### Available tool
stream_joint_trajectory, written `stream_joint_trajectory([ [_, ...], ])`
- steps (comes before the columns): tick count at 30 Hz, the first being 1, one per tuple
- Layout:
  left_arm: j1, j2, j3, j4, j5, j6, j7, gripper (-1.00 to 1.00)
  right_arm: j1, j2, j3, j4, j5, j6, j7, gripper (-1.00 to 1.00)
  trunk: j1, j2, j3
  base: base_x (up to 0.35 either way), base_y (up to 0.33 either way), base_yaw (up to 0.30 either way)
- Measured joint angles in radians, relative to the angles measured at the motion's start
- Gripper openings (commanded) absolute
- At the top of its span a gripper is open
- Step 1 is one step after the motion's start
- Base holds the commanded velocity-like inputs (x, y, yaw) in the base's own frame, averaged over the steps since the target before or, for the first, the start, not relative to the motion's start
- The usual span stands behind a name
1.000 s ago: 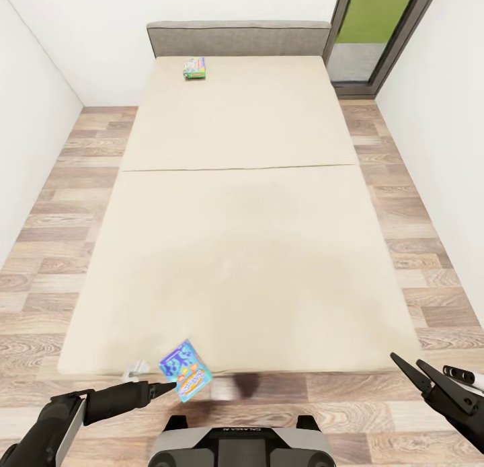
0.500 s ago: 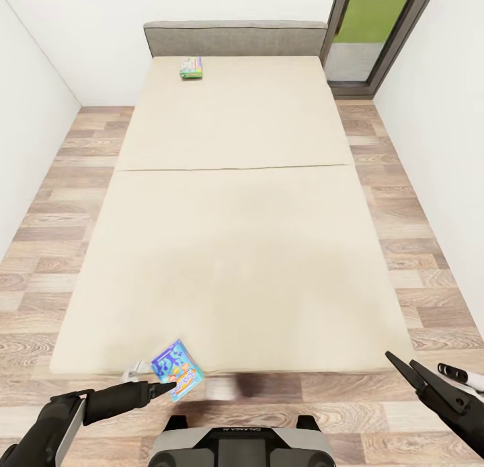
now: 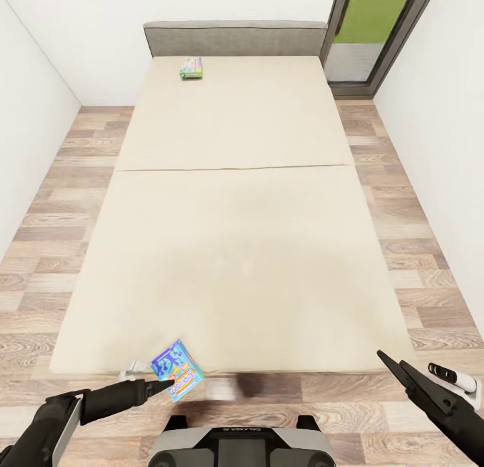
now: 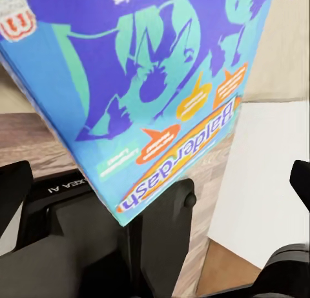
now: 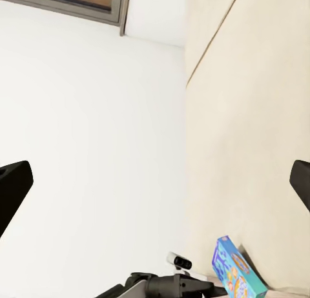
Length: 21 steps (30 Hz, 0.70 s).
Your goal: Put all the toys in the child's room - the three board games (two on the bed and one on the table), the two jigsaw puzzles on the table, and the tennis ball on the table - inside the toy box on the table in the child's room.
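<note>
Left gripper is open and empty over the blue board game, its dark fingers spread wide apart; right gripper hangs empty with its fingers spread apart, off the bed's near right corner.

Resting at the near edge of the bed and sticking out over it, the box is a flat rectangle of printed cardboard: purple and teal cartoon figures on blue, orange speech bubbles and an orange title strip reading "Balderdash". It looks light and stiff, so it should carry without sagging, but the glossy faces are likely slippery, and a grip on 1 corner would let it swing or twist. A hold across the middle of a long edge would probably steady it.

Far across the mattress, close to the grey headboard, lies a 2nd board game, small, green-edged and flat on the cream surface. Wood-plank floor runs down both sides of the bed.
</note>
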Motion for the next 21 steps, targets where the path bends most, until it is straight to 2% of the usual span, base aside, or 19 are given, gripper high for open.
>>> stream_joint_trajectory([
  [11, 0.000, -0.005, -0.017, -0.001, -0.001, 0.002, 0.016, 1.00, 0.000, 0.025, 0.002, 0.000, 0.003, 0.008, 0.000, 1.00, 0.000, 0.000, 0.000, 0.000, 0.000, 0.000],
  [21, 0.000, -0.006, -0.019, -0.001, -0.001, 0.002, 0.015, 1.00, 0.000, 0.031, 0.004, 0.001, 0.007, 0.008, 0.000, 1.00, 0.000, 0.000, 0.000, 0.000, 0.000, 0.000],
])
